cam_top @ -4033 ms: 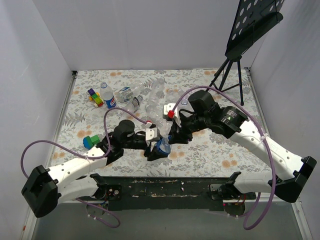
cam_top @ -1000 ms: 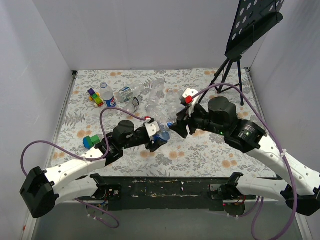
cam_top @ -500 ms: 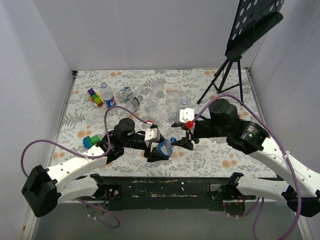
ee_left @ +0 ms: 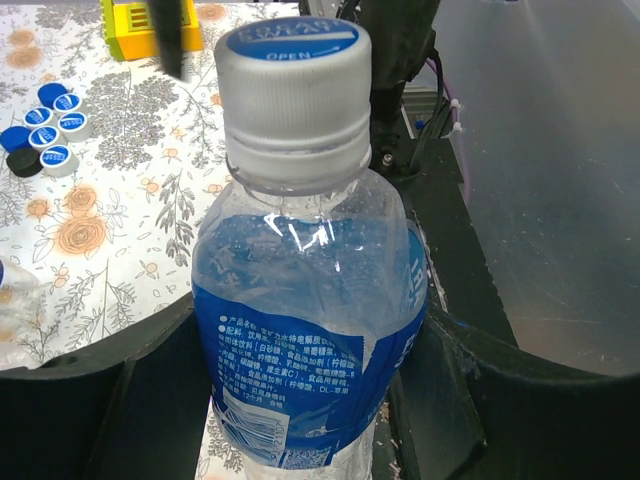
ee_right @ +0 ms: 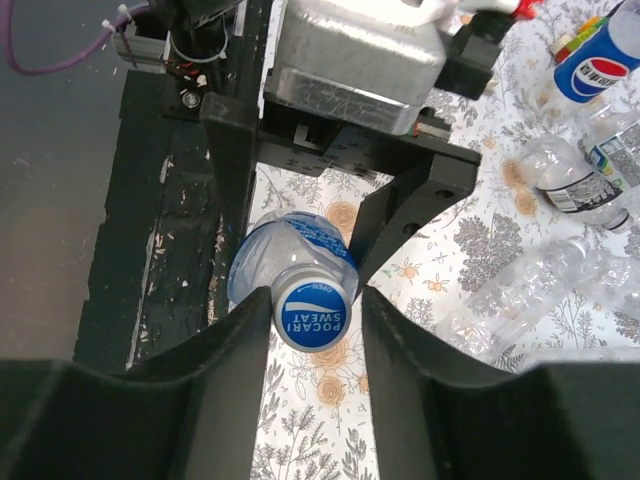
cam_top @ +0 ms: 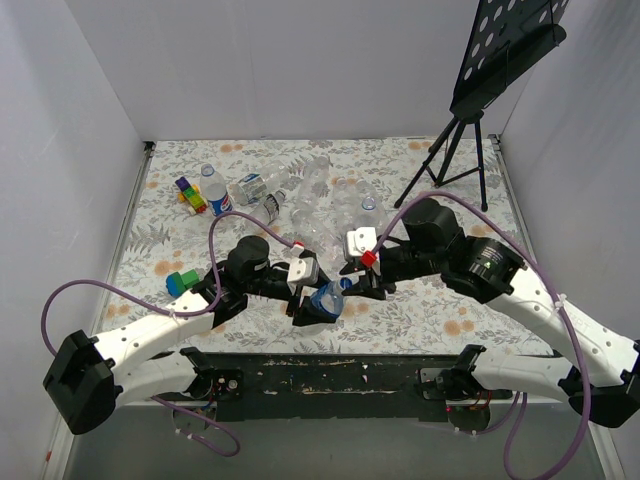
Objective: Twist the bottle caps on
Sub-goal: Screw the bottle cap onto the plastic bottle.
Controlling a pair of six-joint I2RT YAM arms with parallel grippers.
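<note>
Floral tablecloth (cam_top: pixel 150 250) beneath; left jaws clamp bottle (ee_left: pixel 310 330), right jaws closing around its cap (ee_right: pixel 312 308)

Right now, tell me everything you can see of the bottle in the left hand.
The bottle is small, clear thin plastic, dented, with a blue-and-white label round its body. Its cap, white-sided with a blue top, sits on the neck; how tightly cannot be told. The left hand grips the body, neck pointing toward the right hand, whose fingers are closing on the cap from both sides.
</note>
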